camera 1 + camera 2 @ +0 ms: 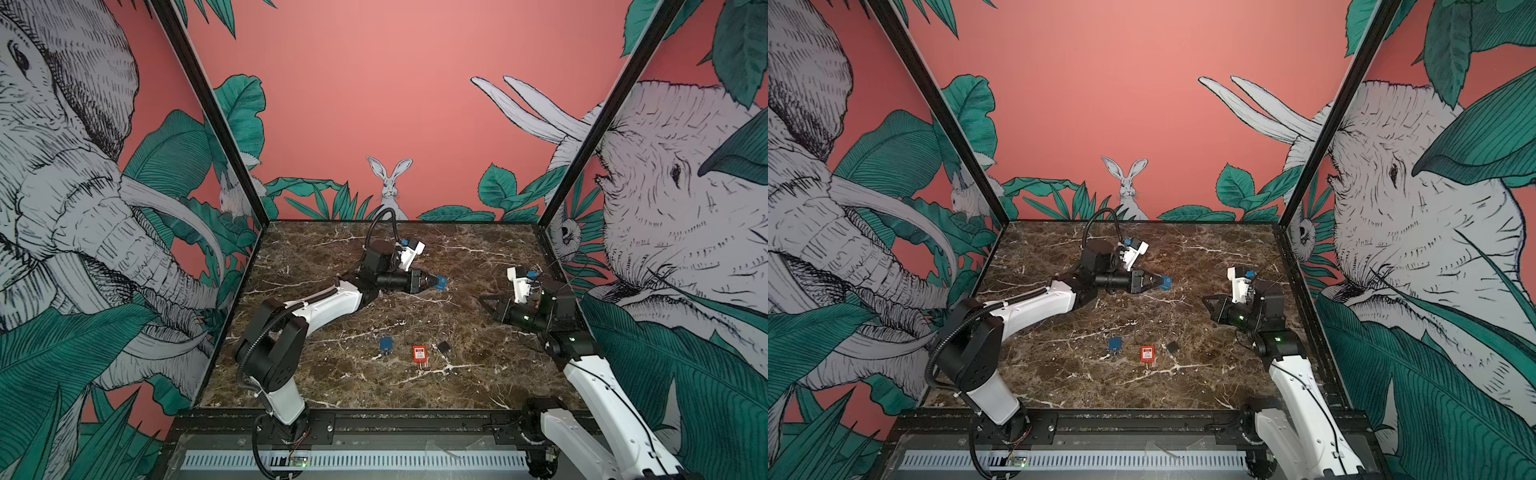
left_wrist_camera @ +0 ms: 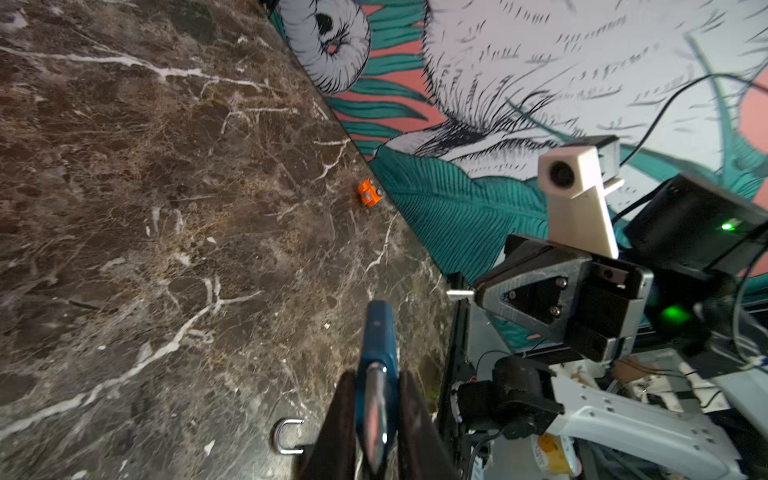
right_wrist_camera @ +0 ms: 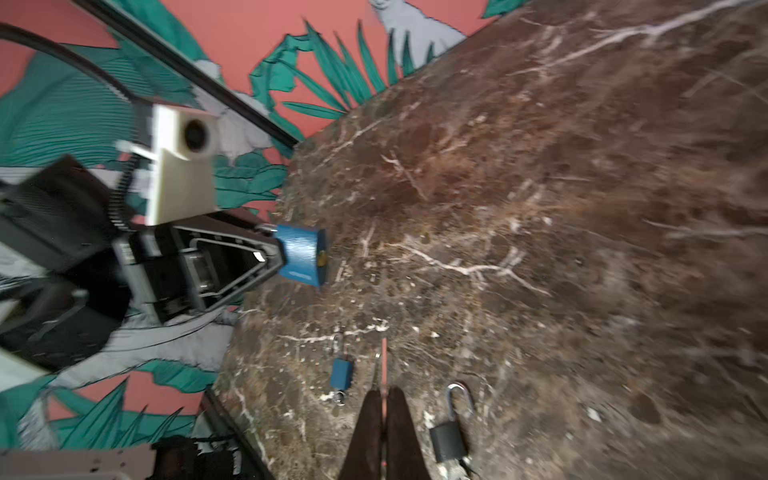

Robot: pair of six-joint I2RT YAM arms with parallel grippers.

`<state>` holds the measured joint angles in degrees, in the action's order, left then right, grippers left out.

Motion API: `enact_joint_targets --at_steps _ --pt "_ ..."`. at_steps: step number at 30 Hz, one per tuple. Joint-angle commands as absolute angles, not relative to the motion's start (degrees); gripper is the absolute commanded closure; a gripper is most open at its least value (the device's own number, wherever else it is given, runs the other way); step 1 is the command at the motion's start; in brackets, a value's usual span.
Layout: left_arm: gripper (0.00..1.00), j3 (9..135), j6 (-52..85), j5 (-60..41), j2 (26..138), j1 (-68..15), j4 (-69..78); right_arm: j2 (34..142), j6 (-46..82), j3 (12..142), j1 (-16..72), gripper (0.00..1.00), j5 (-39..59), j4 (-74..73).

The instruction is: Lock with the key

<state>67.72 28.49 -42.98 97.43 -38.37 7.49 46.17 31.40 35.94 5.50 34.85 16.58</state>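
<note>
My left gripper (image 1: 434, 281) (image 1: 1158, 282) (image 2: 376, 374) is shut on a blue padlock (image 1: 441, 282) (image 2: 379, 328) (image 3: 301, 253), held above the marble table (image 1: 332, 374) by its shackle end. The padlock's brass keyhole (image 3: 321, 258) faces the right arm. My right gripper (image 1: 483, 298) (image 1: 1204, 299) (image 3: 384, 392) (image 2: 476, 293) is shut on a thin key. The key's silver tip (image 2: 459, 294) (image 3: 384, 361) sticks out toward the padlock. A clear gap separates the key from the padlock.
Near the table's front lie a second blue padlock (image 1: 386, 344) (image 3: 341, 372), a red padlock (image 1: 419, 354) and a black padlock (image 1: 444, 347) (image 3: 448, 442) with its shackle swung open. A small orange object (image 2: 369, 193) sits by the right wall.
</note>
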Motion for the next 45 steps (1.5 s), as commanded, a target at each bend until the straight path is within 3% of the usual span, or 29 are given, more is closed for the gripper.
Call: enact_joint_targets --at_steps 1,9,22,32,43,45 --pt "1.00 74.2 13.5 -44.1 101.3 -39.7 -12.8 43.7 30.8 33.6 5.3 1.00 23.6 21.4" --pt "1.00 89.9 7.1 -48.2 115.2 -47.0 -22.4 38.5 35.5 24.7 5.4 1.00 18.4 14.8" --pt "1.00 111.3 -3.4 -50.7 132.1 -51.7 -42.8 47.6 42.9 13.1 5.3 1.00 19.8 -9.2" --pt "1.00 122.7 -6.3 -52.0 141.5 -53.6 -50.7 53.5 44.1 9.8 5.3 1.00 17.0 -14.6" --pt "1.00 126.1 -6.5 -46.8 145.2 -53.7 -52.2 60.8 45.0 8.0 5.3 1.00 16.6 -18.8" --pt "0.95 127.4 -6.5 -45.9 146.1 -53.7 -52.8 61.2 45.1 7.6 5.3 1.00 16.7 -19.2"
